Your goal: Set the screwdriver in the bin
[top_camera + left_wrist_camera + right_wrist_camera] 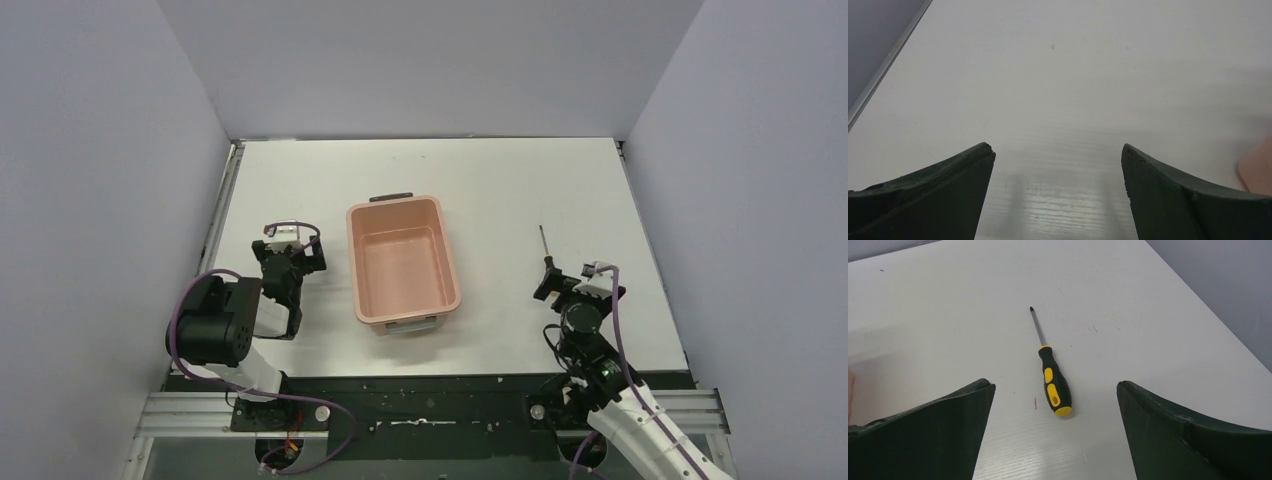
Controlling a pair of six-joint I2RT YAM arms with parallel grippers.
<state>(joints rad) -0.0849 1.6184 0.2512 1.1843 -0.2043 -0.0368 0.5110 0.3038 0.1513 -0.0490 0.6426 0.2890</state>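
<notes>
The screwdriver point(546, 252) lies flat on the white table, right of the bin, its tip pointing away from me. In the right wrist view it point(1050, 375) shows a black handle with yellow accents and a thin dark shaft. My right gripper point(570, 285) is open and empty just behind the handle end, which lies between the spread fingers point(1055, 390) without touching them. The salmon-pink bin point(400, 265) stands empty at the table's middle. My left gripper point(290, 255) is open and empty to the bin's left, low over bare table point(1055, 147).
Grey walls enclose the table on the left, back and right. A metal rail point(222, 215) runs along the left edge. A sliver of the bin point(1258, 170) shows at the right edge of the left wrist view.
</notes>
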